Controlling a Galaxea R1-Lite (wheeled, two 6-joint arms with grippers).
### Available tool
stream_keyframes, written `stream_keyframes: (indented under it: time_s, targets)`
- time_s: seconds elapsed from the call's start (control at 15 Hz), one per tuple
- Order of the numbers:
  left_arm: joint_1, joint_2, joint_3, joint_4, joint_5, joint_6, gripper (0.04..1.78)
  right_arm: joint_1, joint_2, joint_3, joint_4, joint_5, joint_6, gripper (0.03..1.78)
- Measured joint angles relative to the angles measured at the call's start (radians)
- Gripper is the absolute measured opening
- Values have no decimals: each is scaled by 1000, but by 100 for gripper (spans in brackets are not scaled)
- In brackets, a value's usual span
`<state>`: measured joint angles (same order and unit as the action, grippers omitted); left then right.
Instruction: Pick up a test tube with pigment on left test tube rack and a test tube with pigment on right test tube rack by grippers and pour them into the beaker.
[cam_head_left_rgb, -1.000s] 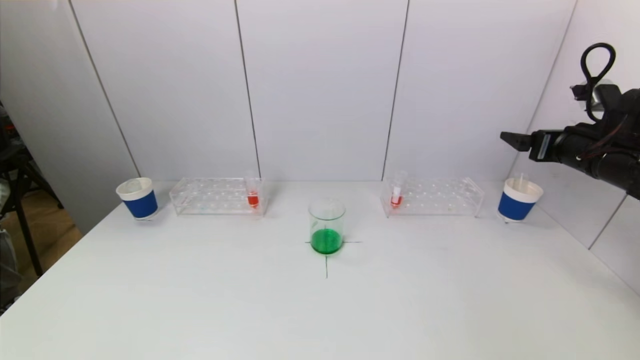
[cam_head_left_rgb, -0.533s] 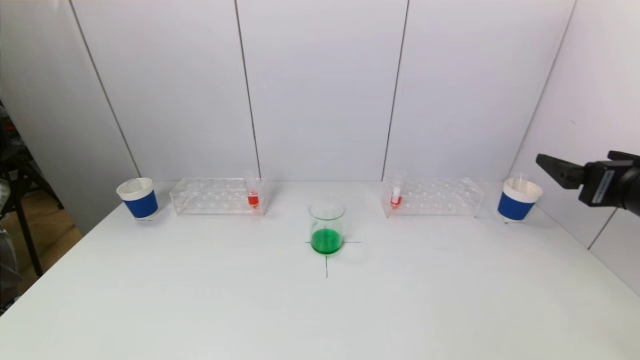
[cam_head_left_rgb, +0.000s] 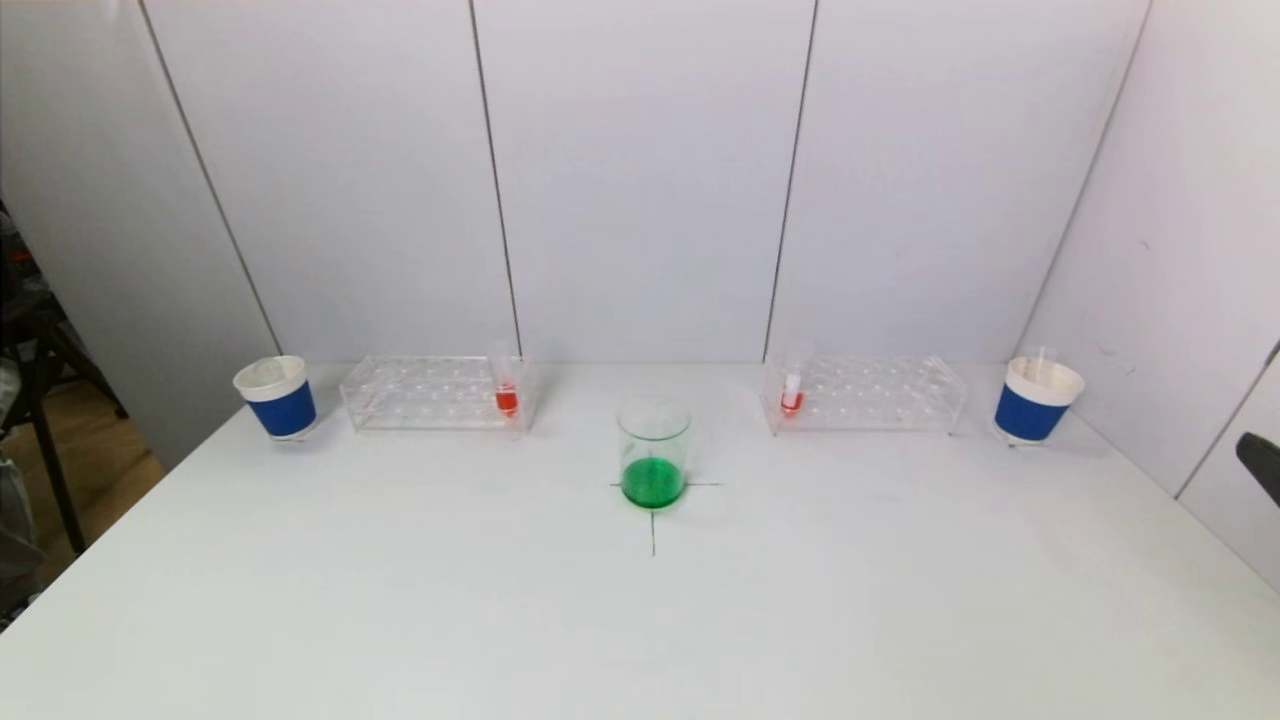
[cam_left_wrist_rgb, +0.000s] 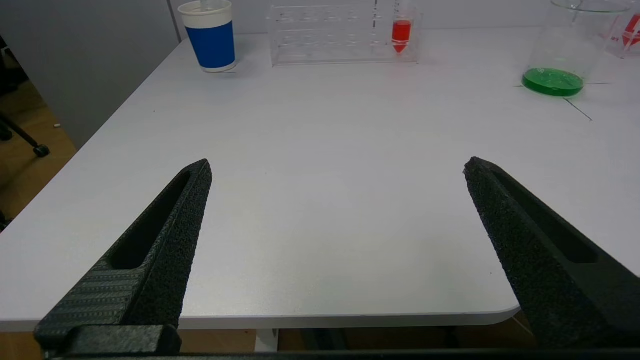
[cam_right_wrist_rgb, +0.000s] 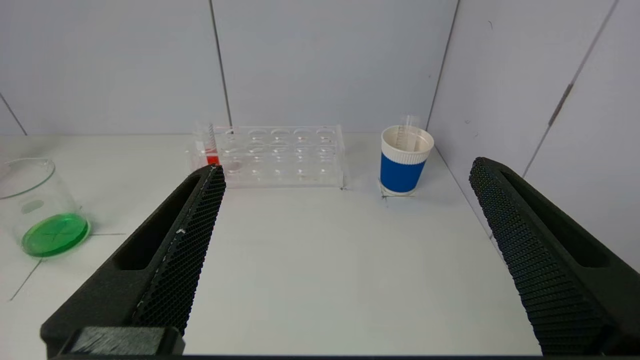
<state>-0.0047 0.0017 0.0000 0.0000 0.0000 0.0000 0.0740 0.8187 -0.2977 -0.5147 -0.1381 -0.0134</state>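
Note:
A glass beaker (cam_head_left_rgb: 653, 452) with green liquid stands at the table's middle on a drawn cross. The clear left rack (cam_head_left_rgb: 432, 392) holds a test tube of red pigment (cam_head_left_rgb: 506, 394) at its inner end. The clear right rack (cam_head_left_rgb: 865, 394) holds a test tube of red pigment (cam_head_left_rgb: 792, 392) at its inner end. My left gripper (cam_left_wrist_rgb: 337, 167) is open and empty over the table's near left edge, out of the head view. My right gripper (cam_right_wrist_rgb: 347, 167) is open and empty at the near right; only a fingertip (cam_head_left_rgb: 1262, 463) shows at the head view's right edge.
A blue-and-white paper cup (cam_head_left_rgb: 275, 396) stands left of the left rack. Another (cam_head_left_rgb: 1036, 400), with an empty tube in it, stands right of the right rack. A wall runs close along the table's right side. The table's front half is bare white.
My right arm has moved from the right, above the cup, back and a little up, nearly out of the head view. Nothing on the table has moved.

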Motion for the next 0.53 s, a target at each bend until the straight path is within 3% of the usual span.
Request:
stream_keyframes:
  time_s: [0.13,0.27,0.53]
  targets:
    - [0,0,0,0,0,0,176,7,-116,35,77,24,3,178]
    - [0,0,0,0,0,0,176,11,-244,50,193,80,14,178]
    - [0,0,0,0,0,0,176,27,-468,58,462,237,87,178]
